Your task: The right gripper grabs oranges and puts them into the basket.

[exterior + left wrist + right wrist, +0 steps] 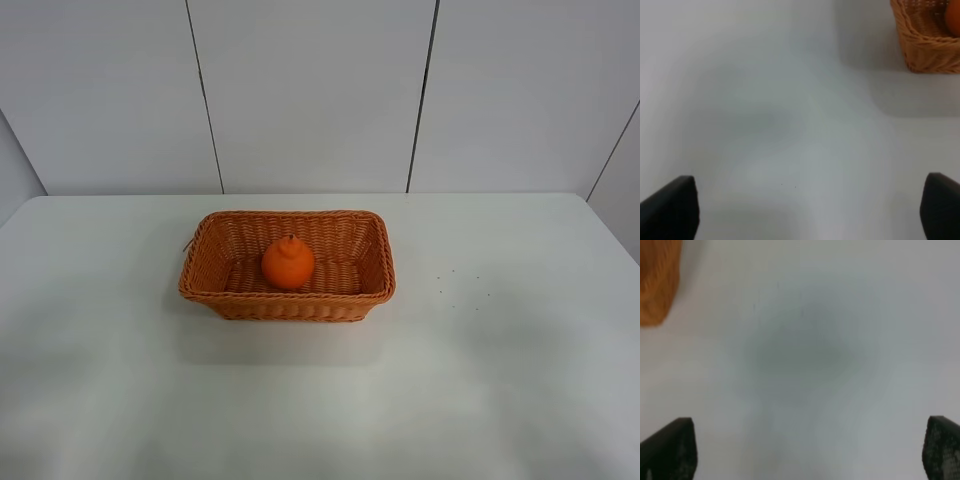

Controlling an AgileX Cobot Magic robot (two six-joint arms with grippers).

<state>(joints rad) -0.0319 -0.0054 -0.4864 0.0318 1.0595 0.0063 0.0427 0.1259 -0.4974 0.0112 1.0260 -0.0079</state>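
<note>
The orange [288,264] sits upright inside the wicker basket [217,234], near its front wall, in the middle of the white table. Neither arm shows in the exterior high view. In the right wrist view my right gripper [810,452] is open and empty over bare table, its two black fingertips [670,447] far apart; a blurred corner of the basket [657,280] is off to one side. In the left wrist view my left gripper [810,210] is open and empty over bare table, with a basket corner [927,47] and a sliver of the orange [953,17] beyond it.
The white table [500,380] spreads around the basket on all sides. A few tiny dark specks [460,285] lie to the right of the basket. A pale panelled wall [310,90] stands behind the table's far edge.
</note>
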